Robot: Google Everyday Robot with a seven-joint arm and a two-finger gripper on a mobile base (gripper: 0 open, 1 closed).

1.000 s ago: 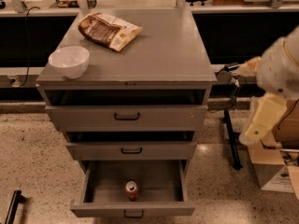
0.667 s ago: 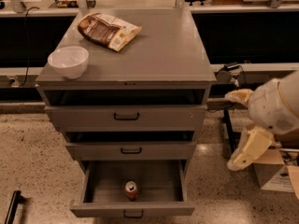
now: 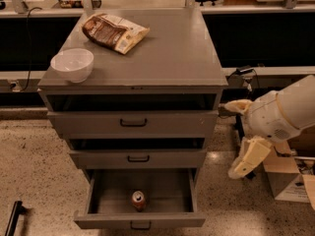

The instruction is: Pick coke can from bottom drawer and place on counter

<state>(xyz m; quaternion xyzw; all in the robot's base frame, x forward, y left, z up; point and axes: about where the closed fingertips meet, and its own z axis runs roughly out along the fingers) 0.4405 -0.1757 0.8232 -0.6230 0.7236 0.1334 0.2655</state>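
Note:
The coke can stands upright in the open bottom drawer, near the middle of its front. The drawer is pulled out below two other drawers. The counter is the cabinet's flat grey top. My gripper hangs in the air to the right of the cabinet, level with the middle drawer, well apart from the can. Its cream fingers are spread apart and hold nothing.
A white bowl sits at the counter's front left and a brown snack bag at its back left. Cardboard boxes and cables stand on the floor to the right, behind my arm. A dark handle lies bottom left.
My arm has swung down and left, from beside the counter's edge to beside the middle drawer. The can, the drawers and the things on the counter have not moved.

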